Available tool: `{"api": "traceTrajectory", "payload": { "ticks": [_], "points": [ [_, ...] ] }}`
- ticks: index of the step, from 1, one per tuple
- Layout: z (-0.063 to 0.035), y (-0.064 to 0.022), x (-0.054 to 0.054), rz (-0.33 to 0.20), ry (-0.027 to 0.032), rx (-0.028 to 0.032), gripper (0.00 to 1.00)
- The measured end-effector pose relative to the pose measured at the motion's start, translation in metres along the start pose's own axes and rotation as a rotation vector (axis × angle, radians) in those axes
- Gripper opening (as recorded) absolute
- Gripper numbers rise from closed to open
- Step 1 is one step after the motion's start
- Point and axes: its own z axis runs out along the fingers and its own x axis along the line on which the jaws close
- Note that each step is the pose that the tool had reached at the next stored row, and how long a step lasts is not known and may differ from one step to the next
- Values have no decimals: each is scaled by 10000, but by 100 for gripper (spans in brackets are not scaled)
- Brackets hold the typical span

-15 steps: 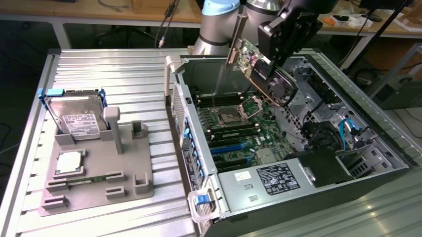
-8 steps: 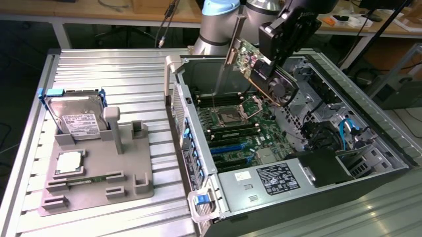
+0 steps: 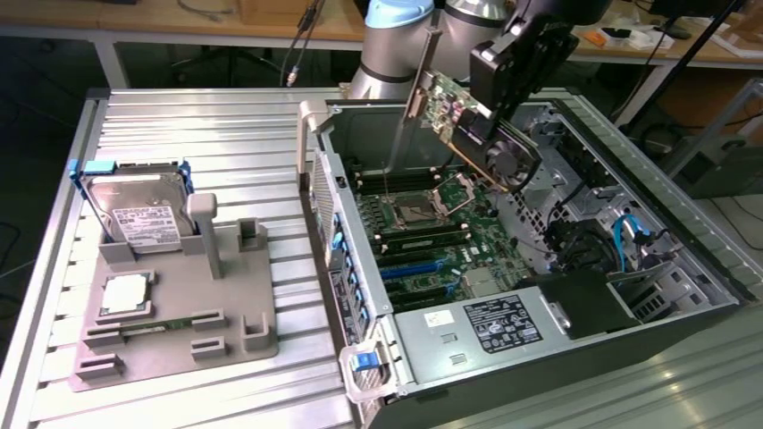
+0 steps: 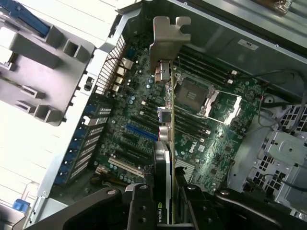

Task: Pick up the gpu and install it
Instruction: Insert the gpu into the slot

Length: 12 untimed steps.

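Observation:
The gpu (image 3: pixel 459 121), a green card with a black fan and a silver end bracket, hangs tilted above the open computer case (image 3: pixel 357 179). My gripper (image 3: pixel 491 125) is shut on it from above. In the wrist view the gpu (image 4: pixel 168 124) is seen edge-on, its silver bracket (image 4: pixel 168 40) at the far end, held between my gripper (image 4: pixel 165 203) fingers (image 4: pixel 140 206). It floats over the motherboard (image 4: pixel 201 143), apart from the board. The blue and black expansion slots (image 4: pixel 139 134) lie below and to one side of the card.
A grey fixture (image 3: pixel 179 344) stands at the exterior view's left on the ribbed metal table (image 3: pixel 191 125), holding a hard drive (image 3: pixel 138 210) and a square processor chip (image 3: pixel 125 295). The case's walls, drive cage (image 3: pixel 649 268) and power supply (image 3: pixel 501 323) surround the motherboard (image 3: pixel 430 241).

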Motion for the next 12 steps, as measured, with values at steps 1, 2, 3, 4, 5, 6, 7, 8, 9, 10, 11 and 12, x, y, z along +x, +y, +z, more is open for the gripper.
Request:
{"api": "traceTrajectory", "payload": {
  "ticks": [1,2,3,4,5,6,7,8,9,10,11,12],
  "points": [
    [0,0,0,-58,2,1,27],
    [0,0,0,-116,4,2,27],
    [0,0,0,-181,7,3,27],
    [0,0,0,-248,9,4,27],
    [0,0,0,-323,11,4,27],
    [0,0,0,-400,15,6,27],
    [0,0,0,-469,17,7,27],
    [0,0,0,-555,20,8,27],
    [0,0,0,-631,23,9,27],
    [0,0,0,-710,26,10,27],
    [0,0,0,-784,29,11,27],
    [0,0,0,-863,31,12,27]
  ]
}}
